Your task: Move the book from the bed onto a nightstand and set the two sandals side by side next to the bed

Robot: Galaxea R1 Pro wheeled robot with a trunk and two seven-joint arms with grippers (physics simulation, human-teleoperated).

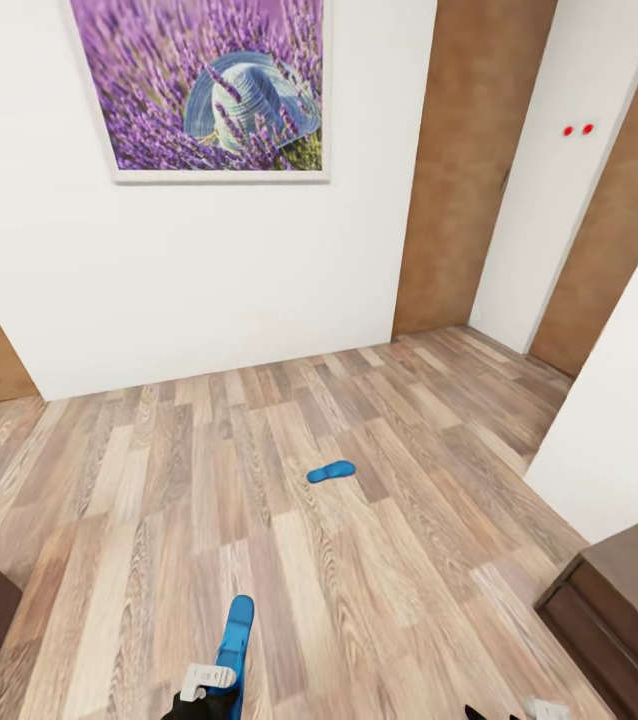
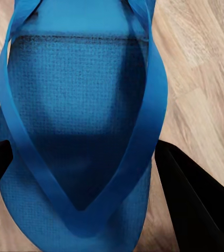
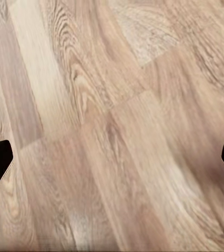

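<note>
Right now the sandal step is in hand: the left gripper (image 1: 221,690) is clenched on one blue sandal (image 1: 235,630), holding it up over the wood floor (image 1: 159,480) at the bottom of the head view. In the left wrist view the sandal (image 2: 80,115) sits between the two dark fingers (image 2: 196,205), which press at its edges, thong strap facing the cam. The second sandal (image 1: 331,471) lies flat on the floor, well apart from the held one, towards the white wall (image 1: 209,280) w/ the lavender picture (image 1: 199,85). The right gripper (image 3: 112,157) is spread wide w/ nothing between its tips, just bare planks below. A dark-wood cabinet (image 1: 624,600) shows at the right edge; can't tell if it's a nightstand. Book and bed aren't seen from here. Next move prob calls for carrying the held sandal to the bedside, setting it down flat, then fetching the other w/ the free arm and lining it up alongside.
</note>
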